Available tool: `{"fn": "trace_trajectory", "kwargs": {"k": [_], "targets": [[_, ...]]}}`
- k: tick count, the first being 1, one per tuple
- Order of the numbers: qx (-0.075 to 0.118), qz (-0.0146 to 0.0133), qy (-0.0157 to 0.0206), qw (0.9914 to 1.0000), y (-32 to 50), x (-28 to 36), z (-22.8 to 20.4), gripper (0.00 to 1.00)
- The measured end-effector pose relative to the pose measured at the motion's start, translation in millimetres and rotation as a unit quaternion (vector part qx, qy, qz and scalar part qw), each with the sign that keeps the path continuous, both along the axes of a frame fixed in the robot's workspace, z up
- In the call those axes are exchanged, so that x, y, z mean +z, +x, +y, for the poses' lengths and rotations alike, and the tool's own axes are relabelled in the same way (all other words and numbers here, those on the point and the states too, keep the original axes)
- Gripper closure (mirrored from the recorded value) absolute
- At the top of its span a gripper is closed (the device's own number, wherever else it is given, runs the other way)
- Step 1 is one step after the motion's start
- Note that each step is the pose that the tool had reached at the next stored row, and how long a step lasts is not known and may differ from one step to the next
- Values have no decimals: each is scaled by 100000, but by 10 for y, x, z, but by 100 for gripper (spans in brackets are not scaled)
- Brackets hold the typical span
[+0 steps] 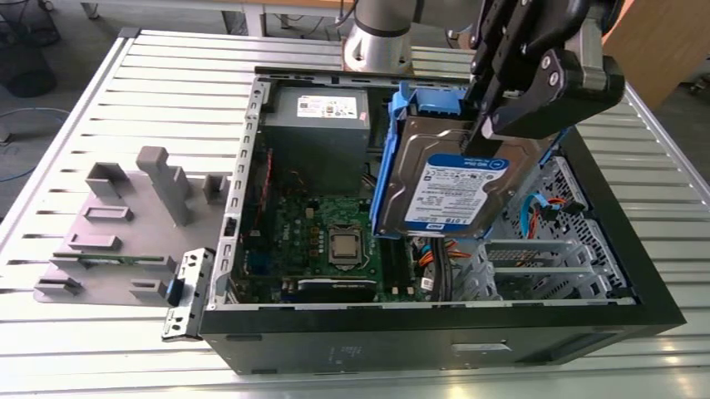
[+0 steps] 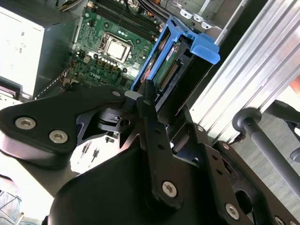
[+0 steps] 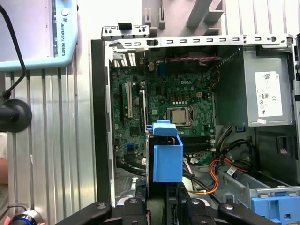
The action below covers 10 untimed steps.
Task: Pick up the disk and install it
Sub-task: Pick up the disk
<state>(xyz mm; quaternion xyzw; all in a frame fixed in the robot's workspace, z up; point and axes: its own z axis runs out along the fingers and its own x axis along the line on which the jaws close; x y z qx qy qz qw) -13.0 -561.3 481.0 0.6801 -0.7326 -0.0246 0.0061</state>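
1. Silver metal under a white-and-blue label, the disk (image 1: 455, 187) hung over the open computer case (image 1: 444, 353), bright blue rails round its edges; in the exterior view it stood at about two o'clock from the case's middle, tilted, label toward the camera; whether its lower edge touched anything inside, I could not tell.
2. The black gripper (image 1: 496, 125) reached in from one o'clock; its jaws were closed narrow on the disk's upper end, carrying it.
3. At nine o'clock from the disk lay the green motherboard (image 1: 322, 233), flat on the case floor, the processor socket (image 1: 344, 245) near its middle; at ten o'clock sat the grey power supply (image 1: 316, 125), against the case's far wall.
4. At five o'clock from the disk stood the perforated grey drive cage (image 1: 533, 266), inside the case, just beside the disk's lower end.
5. Outside the case, at nine o'clock from it, a grey moulded fixture (image 1: 122, 224) rested on the slatted metal table (image 1: 111, 357), well apart from the gripper.
6. In the first wrist view the disk's blue carrier end (image 3: 167, 161) hung before the motherboard, orange cables (image 3: 213, 176) near it; in the second wrist view the same blue frame (image 2: 187, 51) showed past the dark fingers (image 2: 149, 101).
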Motion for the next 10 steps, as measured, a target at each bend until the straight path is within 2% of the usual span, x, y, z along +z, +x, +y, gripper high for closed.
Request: {"fn": "trace_trajectory", "kwargs": {"k": [10], "targets": [[13, -1, 6, 100000, 14, 0, -3, 65]]}}
